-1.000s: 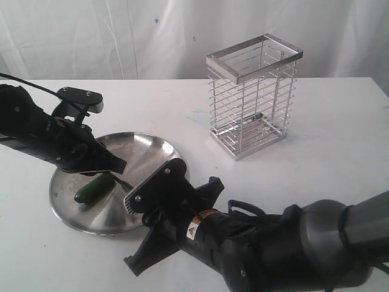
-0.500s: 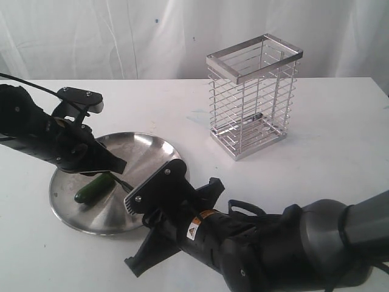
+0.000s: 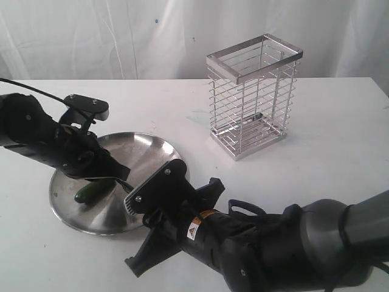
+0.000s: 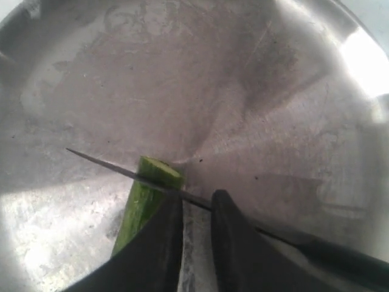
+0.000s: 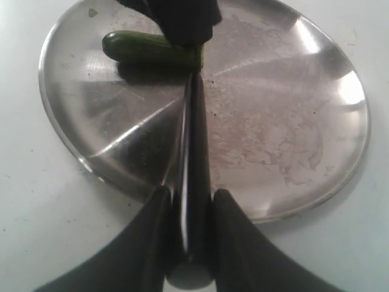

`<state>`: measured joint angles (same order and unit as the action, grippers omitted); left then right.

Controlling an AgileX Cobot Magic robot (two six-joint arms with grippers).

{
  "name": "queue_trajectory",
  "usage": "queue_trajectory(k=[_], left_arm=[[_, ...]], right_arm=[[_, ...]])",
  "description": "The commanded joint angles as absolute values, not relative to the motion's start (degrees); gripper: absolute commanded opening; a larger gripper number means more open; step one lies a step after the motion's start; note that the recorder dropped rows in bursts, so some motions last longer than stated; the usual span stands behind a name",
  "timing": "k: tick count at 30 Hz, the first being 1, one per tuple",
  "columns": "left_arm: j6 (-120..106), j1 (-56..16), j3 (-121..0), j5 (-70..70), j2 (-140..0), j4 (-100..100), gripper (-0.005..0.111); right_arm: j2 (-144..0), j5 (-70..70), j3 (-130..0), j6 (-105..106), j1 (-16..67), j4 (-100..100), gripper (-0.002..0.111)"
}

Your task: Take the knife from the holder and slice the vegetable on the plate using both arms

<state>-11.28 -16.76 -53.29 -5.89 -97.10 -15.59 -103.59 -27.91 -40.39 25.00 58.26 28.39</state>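
The vegetable [image 3: 91, 191], a short dark green piece with a pale cut end, lies on the steel plate [image 3: 146, 146]. My right gripper [image 5: 188, 194] is shut on the black handle of the knife [image 5: 196, 134]. Its thin blade [image 4: 103, 163] rests across the vegetable [image 4: 143, 204] just behind the cut end. My left gripper [image 4: 197, 198] hovers low over that same end, fingers a narrow gap apart with bare plate [image 4: 243, 73] between them; one finger [image 4: 161, 243] overlaps the vegetable. In the right wrist view the left gripper hides the cut end of the vegetable [image 5: 146, 47].
The steel wire holder [image 3: 252, 97] stands empty on the white table at the back right, well away from the plate. The bulky right arm [image 3: 261, 249] fills the front of the table. A white curtain hangs behind.
My left arm has dropped lower and shifted slightly right, so its gripper now covers more of the vegetable. The right arm and knife have stayed put.
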Motion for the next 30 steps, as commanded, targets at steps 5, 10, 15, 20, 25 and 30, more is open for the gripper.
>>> queue_trajectory(k=[5, 10, 15, 20, 25, 30], left_arm=[[-12.85, -17.86, -54.25, -5.13, -98.25, -14.96, 0.024], [-12.85, -16.58, -56.34, -6.01, -91.98, -14.50, 0.024], [-13.93, -16.12, -56.44, -7.11, -92.44, -14.10, 0.024], [-13.93, -16.12, -56.44, -6.87, -94.61, -13.59, 0.024], [-13.93, -16.12, -56.44, -5.42, -96.74, -12.51, 0.024], [-13.93, -16.12, -56.44, -4.09, -98.30, -12.33, 0.024]], right_arm=[[-103.52, -26.81, -40.57, 25.47, 58.19, 28.48, 0.000], [-103.59, -26.57, -40.57, 25.47, 58.19, 28.48, 0.000], [-104.92, -25.35, -40.57, 25.47, 58.19, 28.48, 0.000], [-105.59, -25.35, -40.57, 25.47, 58.19, 28.48, 0.000], [-105.58, -25.20, -40.57, 25.47, 58.19, 28.59, 0.000], [-105.58, -24.93, -40.57, 25.35, 58.19, 28.59, 0.000]])
